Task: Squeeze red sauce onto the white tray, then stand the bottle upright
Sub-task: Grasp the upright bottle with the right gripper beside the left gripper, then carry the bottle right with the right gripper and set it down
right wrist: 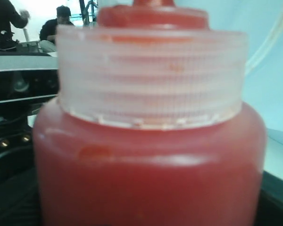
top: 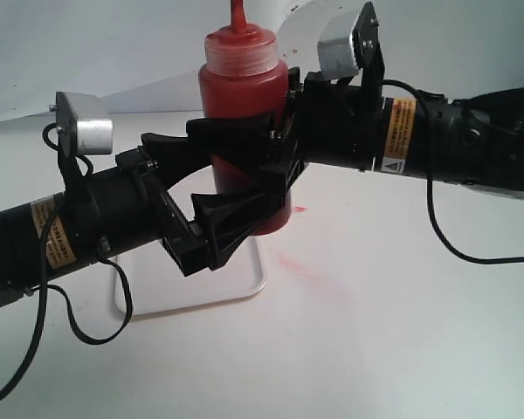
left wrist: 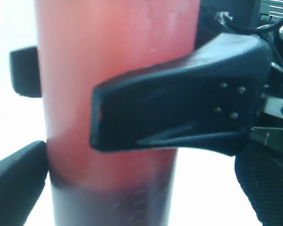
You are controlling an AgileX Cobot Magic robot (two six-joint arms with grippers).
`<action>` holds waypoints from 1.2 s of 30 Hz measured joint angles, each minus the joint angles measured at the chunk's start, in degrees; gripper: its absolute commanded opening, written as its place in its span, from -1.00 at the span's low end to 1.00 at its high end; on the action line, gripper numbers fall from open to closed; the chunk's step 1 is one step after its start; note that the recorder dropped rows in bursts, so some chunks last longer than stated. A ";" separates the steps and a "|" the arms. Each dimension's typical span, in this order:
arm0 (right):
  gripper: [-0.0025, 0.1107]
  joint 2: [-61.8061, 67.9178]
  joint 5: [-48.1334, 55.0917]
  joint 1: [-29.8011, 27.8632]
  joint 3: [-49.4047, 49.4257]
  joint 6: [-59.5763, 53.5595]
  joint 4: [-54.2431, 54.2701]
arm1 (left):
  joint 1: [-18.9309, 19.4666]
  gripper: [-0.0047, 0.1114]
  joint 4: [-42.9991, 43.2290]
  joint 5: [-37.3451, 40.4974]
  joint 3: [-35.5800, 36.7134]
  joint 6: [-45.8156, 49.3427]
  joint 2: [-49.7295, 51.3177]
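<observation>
While the bottle (top: 244,87) is held upright in the air, well above the table, the right gripper (top: 278,144) is clasping its body below the shoulder. The left gripper (top: 231,175) is straddling it lower down; it is open, not squeezing.

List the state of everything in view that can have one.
bottle: upright, nozzle up, cap on.
right gripper: jaws shut on the bottle's middle.
left gripper: jaws around the bottle's lower part; open, not gripping.
white tray: flat on the table, no drops seen on its visible part.
</observation>
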 measured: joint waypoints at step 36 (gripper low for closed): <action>-0.96 14.07 -13.63 -17.26 26.96 -33.29 -2.95 | 0.00 0.88 5.47 -0.22 0.00 0.00 0.00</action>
